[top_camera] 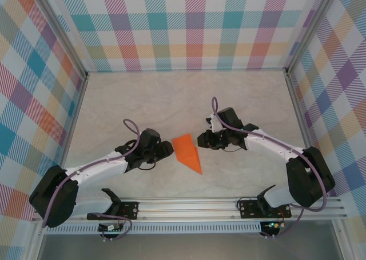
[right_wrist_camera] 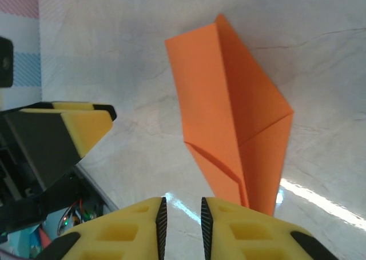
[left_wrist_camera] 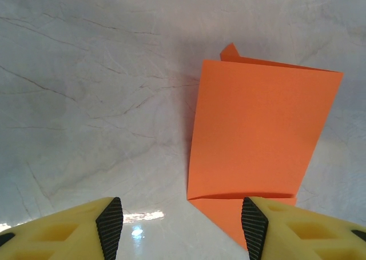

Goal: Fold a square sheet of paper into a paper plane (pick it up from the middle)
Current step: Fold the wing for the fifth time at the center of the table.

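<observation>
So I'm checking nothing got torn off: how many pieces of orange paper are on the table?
1: the folded orange paper plane lies on the table between the two arms, pointing toward the near edge. No loose scraps visible.

Bright-orange paper plane (top_camera: 187,152), yellow-fingered left hand (left_wrist_camera: 182,226), plaid walls (top_camera: 189,26)

left hand (left_wrist_camera: 182,226) gapes open; right hand (right_wrist_camera: 183,224) nearly shut, gripping nothing.

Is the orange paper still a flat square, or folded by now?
Folded. The square sheet of paper lies on the table as a pointed wedge, with overlapping layers and crease lines visible in both wrist views.
</observation>
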